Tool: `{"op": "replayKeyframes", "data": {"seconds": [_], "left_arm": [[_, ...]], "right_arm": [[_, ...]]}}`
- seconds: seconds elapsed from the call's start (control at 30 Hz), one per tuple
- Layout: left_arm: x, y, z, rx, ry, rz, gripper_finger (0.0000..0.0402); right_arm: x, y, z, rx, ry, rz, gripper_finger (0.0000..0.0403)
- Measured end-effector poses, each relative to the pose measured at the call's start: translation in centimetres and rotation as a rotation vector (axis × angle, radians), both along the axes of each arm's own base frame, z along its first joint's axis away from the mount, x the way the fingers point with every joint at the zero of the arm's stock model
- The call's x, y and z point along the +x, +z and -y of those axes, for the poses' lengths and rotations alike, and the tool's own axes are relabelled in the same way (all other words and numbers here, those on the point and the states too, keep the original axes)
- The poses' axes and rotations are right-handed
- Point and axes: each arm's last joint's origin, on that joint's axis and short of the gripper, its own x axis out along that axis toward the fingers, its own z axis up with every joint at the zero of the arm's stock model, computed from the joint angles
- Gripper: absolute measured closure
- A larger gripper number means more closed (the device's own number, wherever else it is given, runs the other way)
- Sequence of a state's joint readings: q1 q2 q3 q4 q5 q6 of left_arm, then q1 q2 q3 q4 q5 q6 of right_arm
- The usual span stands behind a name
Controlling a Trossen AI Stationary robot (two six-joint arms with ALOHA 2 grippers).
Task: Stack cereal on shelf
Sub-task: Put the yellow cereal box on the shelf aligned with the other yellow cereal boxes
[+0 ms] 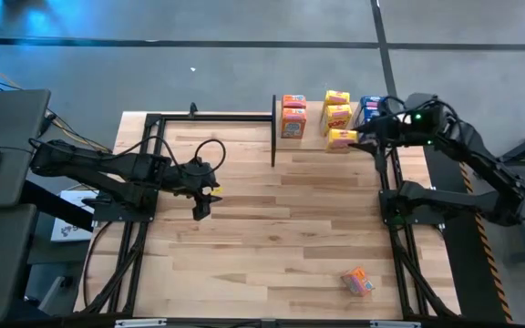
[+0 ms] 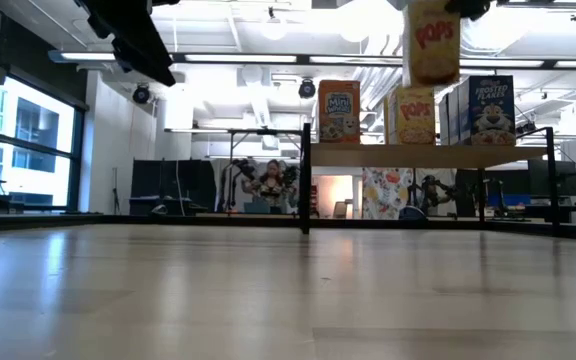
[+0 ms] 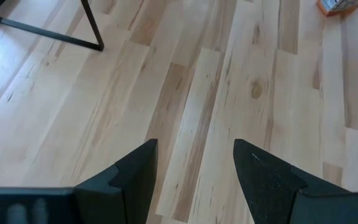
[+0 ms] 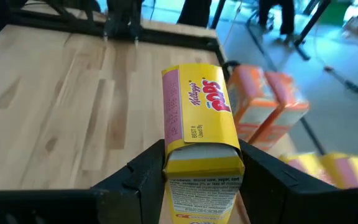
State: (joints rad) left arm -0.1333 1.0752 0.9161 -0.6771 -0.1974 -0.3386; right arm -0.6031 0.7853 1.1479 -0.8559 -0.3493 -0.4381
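Nearest, one orange box (image 1: 358,281) lay tipped on the desk (image 1: 272,228) by its front edge, well apart from both arms. Midway, the left claw (image 1: 200,202) hung over bare planks with its fingers (image 3: 263,177) parted and nothing between them. Farthest, the right claw (image 1: 365,137) was clenched on a yellow Pops box (image 4: 199,124), held above the shelf (image 2: 418,154), where orange, yellow and blue boxes (image 1: 293,116) stood.
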Motion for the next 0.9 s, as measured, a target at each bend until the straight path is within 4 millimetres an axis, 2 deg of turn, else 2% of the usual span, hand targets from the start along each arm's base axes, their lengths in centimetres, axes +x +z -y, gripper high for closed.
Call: {"op": "replayKeyframes", "data": {"seconds": [0.17, 0.5, 0.9], "left_arm": [[0.0, 0.0, 0.0, 0.000, 0.000, 0.000, 0.0202], [0.0, 0.0, 0.0, 0.000, -0.001, -0.001, 0.0202], [0.0, 0.0, 0.0, -0.002, -0.002, -0.002, 0.0202]], "right_arm": [[-0.3, 0.6, 0.1, -0.021, -0.016, 0.016, 0.0238], [0.5, -2.7, 1.4, 0.018, -0.059, -0.042, 0.0238], [2.2, -4.5, 4.0, 0.067, -0.120, -0.108, 0.0238]]}}
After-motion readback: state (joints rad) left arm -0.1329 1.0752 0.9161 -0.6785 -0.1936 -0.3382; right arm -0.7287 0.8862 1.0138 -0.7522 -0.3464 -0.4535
